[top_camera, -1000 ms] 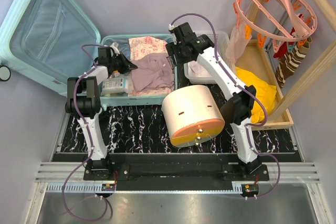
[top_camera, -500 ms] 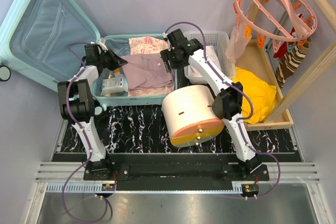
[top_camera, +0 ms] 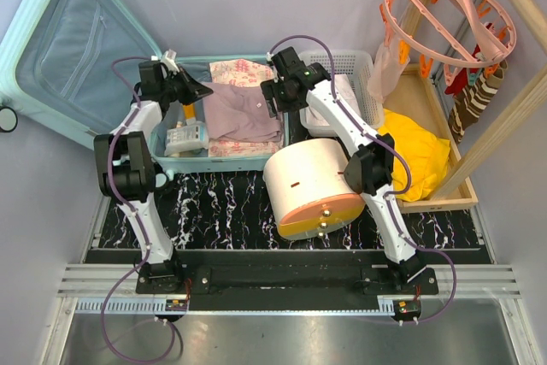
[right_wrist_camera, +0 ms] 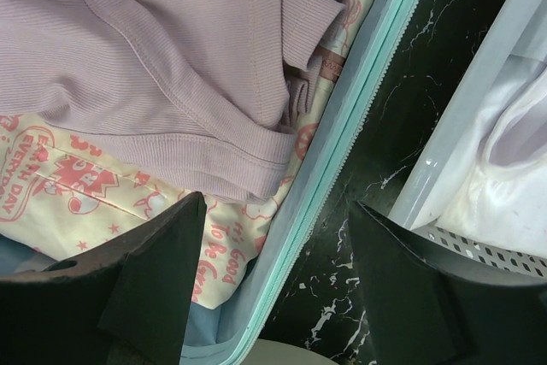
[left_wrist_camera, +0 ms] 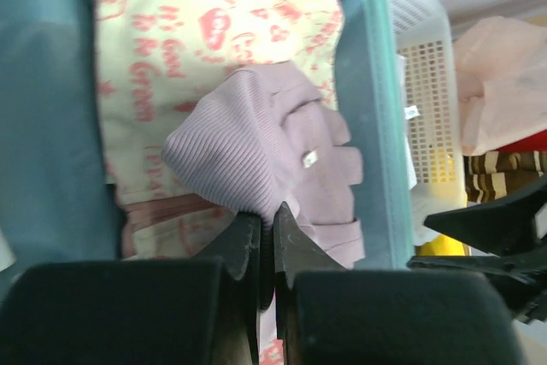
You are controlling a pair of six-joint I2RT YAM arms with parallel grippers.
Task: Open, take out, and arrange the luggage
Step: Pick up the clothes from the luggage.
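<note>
Luggage [top_camera: 60, 57] (one) holds one printed cloth [top_camera: 238, 71]; left pincer [left_wrist_camera: 267, 215] pinches one mauve top [left_wrist_camera: 256, 151].

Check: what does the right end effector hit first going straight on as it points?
Likely the cream printed cloth just inside the luggage rim, with the hem of the lilac ribbed top close beside it. The right end effector is open; depth is unclear.

The left arm [top_camera: 147, 211] and right arm [top_camera: 342, 121] are built of white links and bulky black joints. Purple cables [top_camera: 103, 318] are looped along each, down to black bases [top_camera: 158, 273] at the frame's bottom. Black fingers [left_wrist_camera: 295, 250] are fitted.
</note>
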